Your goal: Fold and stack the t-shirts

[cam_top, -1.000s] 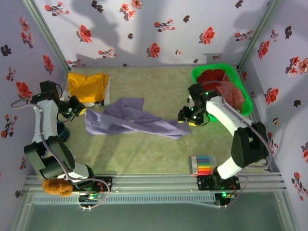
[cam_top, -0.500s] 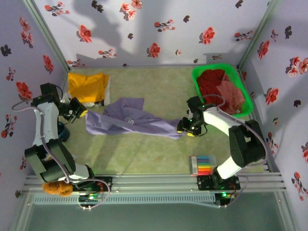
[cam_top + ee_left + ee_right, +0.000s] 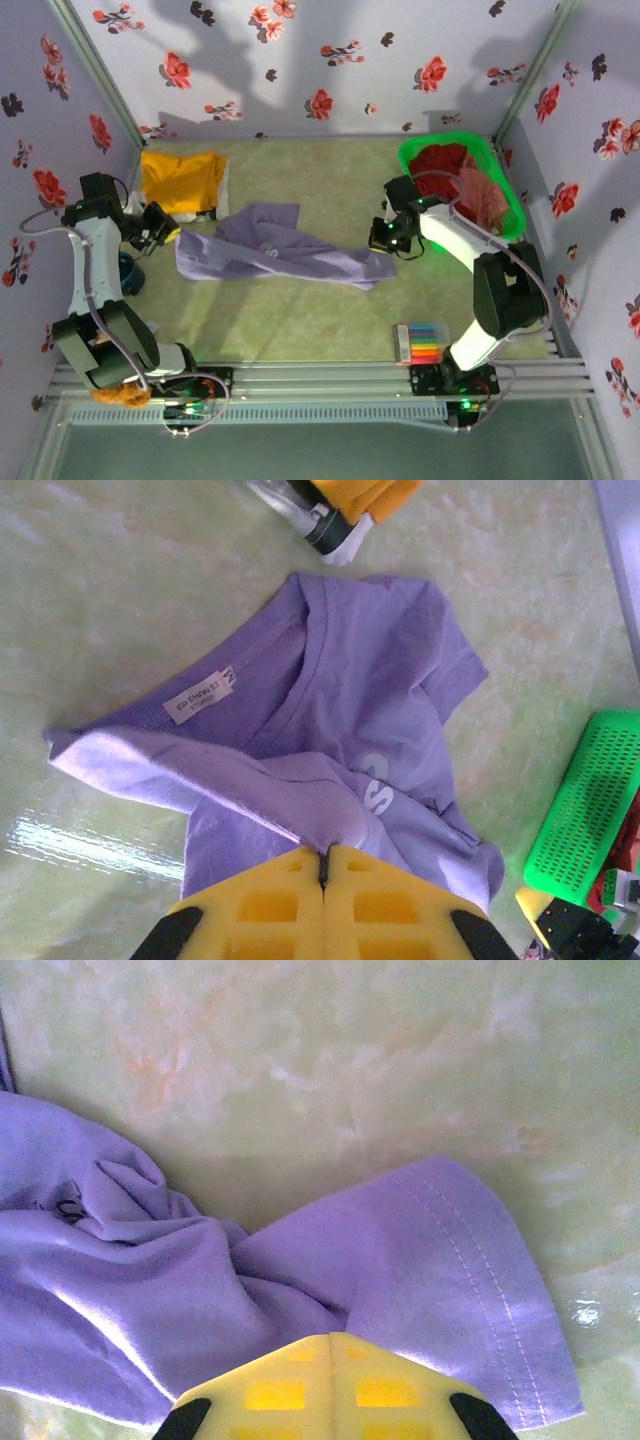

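A lavender t-shirt lies crumpled and stretched sideways across the middle of the green mat. My left gripper is shut on its left end. In the left wrist view those fingertips pinch a fold of the lavender t-shirt, whose neck label and white lettering face up. My right gripper is shut on the shirt's right end. In the right wrist view the hemmed edge of the shirt lies spread out to the right of the closed right gripper. A folded mustard-yellow t-shirt rests at the back left.
The green basket at the back right holds a dark red tee and a salmon-pink one, just behind my right arm. A box of coloured markers lies near the front right. Flowered walls enclose the mat on three sides.
My right gripper came down onto the shirt's right end, closed on it, then shifted slightly toward the back. The left gripper kept its hold and barely moved.
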`<state>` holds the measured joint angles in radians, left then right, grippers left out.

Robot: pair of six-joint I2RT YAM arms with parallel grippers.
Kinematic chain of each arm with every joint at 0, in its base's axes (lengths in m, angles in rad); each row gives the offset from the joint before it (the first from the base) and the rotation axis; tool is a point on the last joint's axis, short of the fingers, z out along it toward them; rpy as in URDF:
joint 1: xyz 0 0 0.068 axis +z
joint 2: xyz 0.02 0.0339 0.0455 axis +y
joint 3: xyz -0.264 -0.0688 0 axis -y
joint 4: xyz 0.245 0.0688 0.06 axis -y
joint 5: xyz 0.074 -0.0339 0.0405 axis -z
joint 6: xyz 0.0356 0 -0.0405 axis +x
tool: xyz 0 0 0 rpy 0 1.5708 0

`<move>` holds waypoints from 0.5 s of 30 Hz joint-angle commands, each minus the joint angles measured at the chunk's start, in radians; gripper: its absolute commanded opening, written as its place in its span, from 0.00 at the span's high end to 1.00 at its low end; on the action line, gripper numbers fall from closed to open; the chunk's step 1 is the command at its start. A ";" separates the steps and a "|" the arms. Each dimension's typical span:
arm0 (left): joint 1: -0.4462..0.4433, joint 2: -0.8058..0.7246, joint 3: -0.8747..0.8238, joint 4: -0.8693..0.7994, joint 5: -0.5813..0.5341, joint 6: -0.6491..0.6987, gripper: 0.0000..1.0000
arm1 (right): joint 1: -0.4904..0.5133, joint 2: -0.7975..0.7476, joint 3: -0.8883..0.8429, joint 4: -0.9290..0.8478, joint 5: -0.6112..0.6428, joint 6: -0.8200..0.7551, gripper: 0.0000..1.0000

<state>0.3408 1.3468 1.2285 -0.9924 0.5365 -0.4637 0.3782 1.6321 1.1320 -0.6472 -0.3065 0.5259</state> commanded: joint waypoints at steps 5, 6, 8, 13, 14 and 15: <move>0.067 0.091 0.060 0.052 0.129 -0.041 1.00 | -0.013 -0.019 0.004 -0.061 0.032 -0.011 0.59; 0.074 0.117 0.053 0.068 0.171 -0.060 1.00 | -0.012 -0.027 -0.012 -0.056 0.028 -0.008 0.55; 0.078 0.159 0.049 0.124 0.202 -0.081 1.00 | -0.011 -0.049 -0.050 -0.043 0.021 -0.008 0.49; 0.078 0.181 0.045 0.157 0.188 -0.080 1.00 | -0.008 -0.076 -0.150 -0.010 0.013 0.021 0.47; 0.078 0.184 0.048 0.153 0.183 -0.077 1.00 | -0.004 -0.078 -0.172 0.001 0.012 0.027 0.48; 0.079 0.185 0.045 0.152 0.182 -0.075 1.00 | 0.001 -0.081 -0.191 0.006 0.015 0.031 0.49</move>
<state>0.4137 1.5368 1.2705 -0.8646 0.6846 -0.5285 0.3698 1.5723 0.9913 -0.6556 -0.2897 0.5320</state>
